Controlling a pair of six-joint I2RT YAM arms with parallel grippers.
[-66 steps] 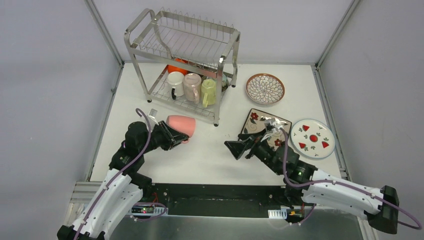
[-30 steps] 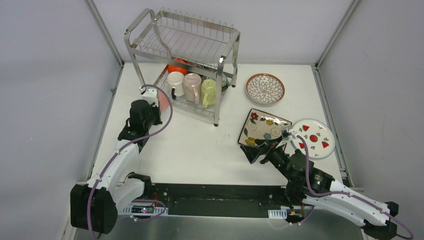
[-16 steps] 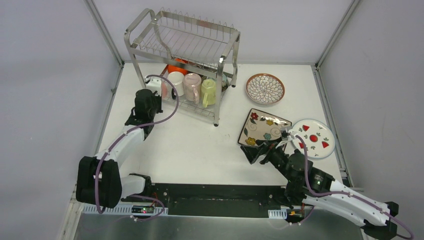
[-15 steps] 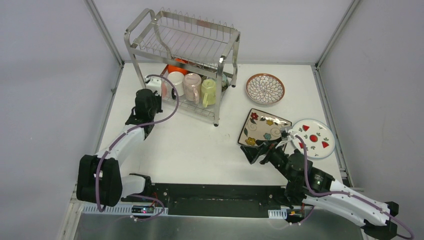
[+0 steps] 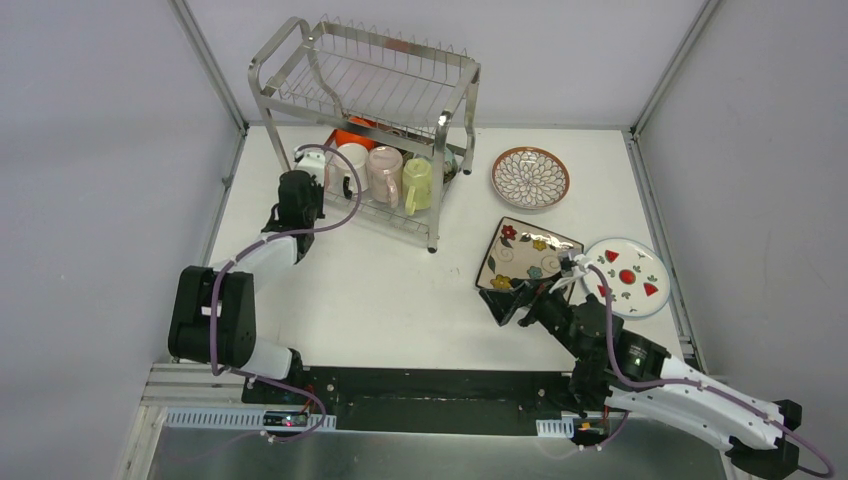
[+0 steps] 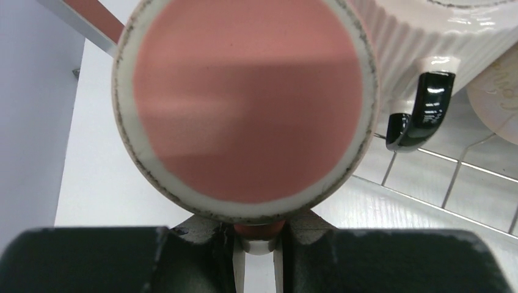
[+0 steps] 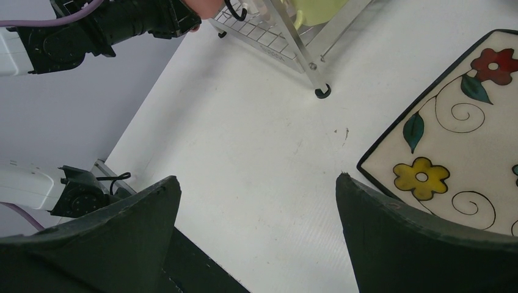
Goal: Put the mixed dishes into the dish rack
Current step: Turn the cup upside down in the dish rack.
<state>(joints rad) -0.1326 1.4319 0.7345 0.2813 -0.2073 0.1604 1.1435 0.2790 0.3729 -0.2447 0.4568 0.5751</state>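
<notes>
White counter [image 5: 400, 300] between grey walls carries everything. Biggest on it is the dish rack [image 5: 370, 80], a two-tier steel wire frame at the far left. To its right lie three plates, not yet loaded: the square floral plate [image 5: 528, 255], the white red-marked plate [image 5: 626, 277] and the brown-rimmed plate [image 5: 530, 177]. The right jaws are spread wide and hold nothing, well above the counter just beside the near corner of the square floral plate. The left jaws are almost pressed together and pinch the pink mug [image 6: 244, 104], it seems by its handle. This mug is at the left end of the rack's lower tier, just beside the white mug [image 5: 350, 160]. I judge that the step in hand is to set it into the row. To do this well, the arm should keep it off the white mug's black handle [image 6: 421, 104], lower it until it rests on the wires, and only then release. The lower tier holds already the white mug, a pink ribbed mug [image 5: 384, 172], a yellow-green mug [image 5: 417, 183] and, behind them, an orange bowl [image 5: 352, 133].
</notes>
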